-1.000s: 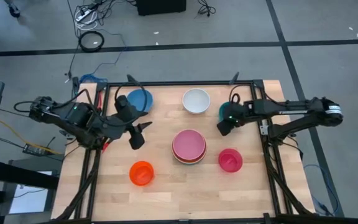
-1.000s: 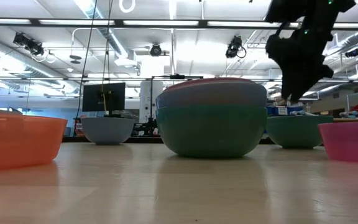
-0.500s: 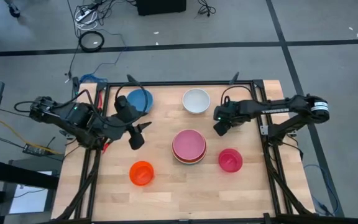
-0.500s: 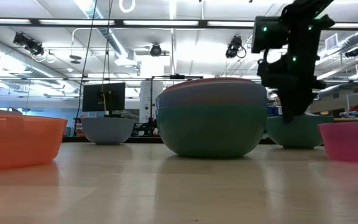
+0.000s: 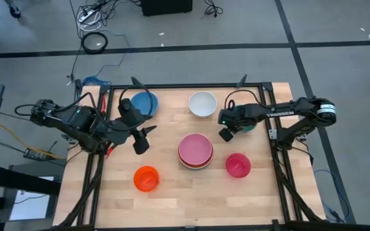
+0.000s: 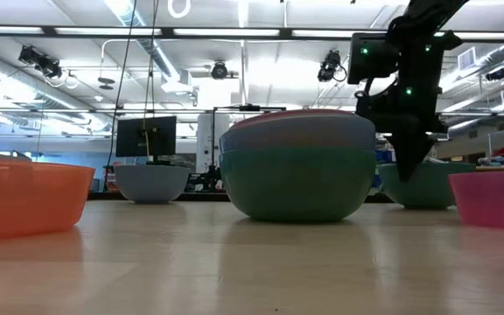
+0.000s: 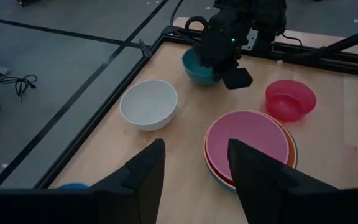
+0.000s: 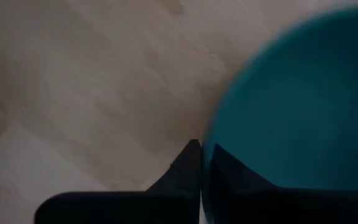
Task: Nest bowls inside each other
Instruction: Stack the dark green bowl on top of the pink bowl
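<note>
Currently right gripper at teal bowl near bench's far right corner, fingers clamped thin on its rim. Left gripper parted, empty, above bench near left edge, beside blue bowl at far left corner. White bowl by far edge. Pink-topped stack at centre. Magenta bowl toward right edge. Orange bowl toward near edge.
</note>
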You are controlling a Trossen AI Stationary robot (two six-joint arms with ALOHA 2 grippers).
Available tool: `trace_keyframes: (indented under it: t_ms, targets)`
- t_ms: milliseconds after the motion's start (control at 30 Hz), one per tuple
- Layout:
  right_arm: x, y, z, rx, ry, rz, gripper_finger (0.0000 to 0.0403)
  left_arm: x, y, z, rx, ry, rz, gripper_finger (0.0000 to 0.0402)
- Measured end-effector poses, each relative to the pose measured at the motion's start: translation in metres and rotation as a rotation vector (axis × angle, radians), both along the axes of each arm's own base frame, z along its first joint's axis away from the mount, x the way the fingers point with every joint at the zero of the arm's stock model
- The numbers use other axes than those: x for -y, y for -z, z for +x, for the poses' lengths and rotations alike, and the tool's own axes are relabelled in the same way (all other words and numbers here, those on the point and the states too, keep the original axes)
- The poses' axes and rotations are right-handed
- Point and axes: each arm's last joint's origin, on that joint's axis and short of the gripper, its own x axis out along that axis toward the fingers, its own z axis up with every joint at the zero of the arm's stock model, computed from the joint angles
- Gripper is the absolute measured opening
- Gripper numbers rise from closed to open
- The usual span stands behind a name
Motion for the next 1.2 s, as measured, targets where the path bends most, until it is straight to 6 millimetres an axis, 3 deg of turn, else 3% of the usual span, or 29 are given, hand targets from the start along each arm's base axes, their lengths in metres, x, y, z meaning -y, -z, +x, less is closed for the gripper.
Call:
trace_keyframes:
  t_ms: [233,367,533,667,933,1067,1200]
  targets:
    - [-0.001,-0.001,0.000,0.003,-0.014,-0.003,0.0002,0.000,0.000,0.000,-0.001,0.000,0.000,0.0184]
    - [-0.008,-0.012,-0.003,0.056,-0.043,-0.016,0.0001,0.000,0.001,-0.001,-0.011,-0.001,0.005,0.0184]
    - [-0.027,-0.042,-0.006,0.279,-0.110,-0.042,0.0001,-0.003,0.005,-0.005,-0.051,-0.051,0.018,0.0184]
    - [-0.049,-0.078,-0.005,0.529,-0.208,-0.039,0.0001,-0.005,0.009,-0.009,-0.084,-0.089,0.016,0.0184]
    - [-0.097,-0.150,0.015,0.935,-0.456,-0.042,0.0000,-0.006,0.010,-0.011,-0.090,-0.120,0.025,0.0184]
    - [-0.115,-0.159,0.035,0.936,-0.544,-0.031,0.0000,-0.006,0.010,-0.012,-0.096,-0.120,0.028,0.0184]
    - [-0.125,-0.153,0.058,0.839,-0.576,-0.026,0.0000,-0.007,0.012,-0.014,-0.117,-0.138,0.029,0.0184]
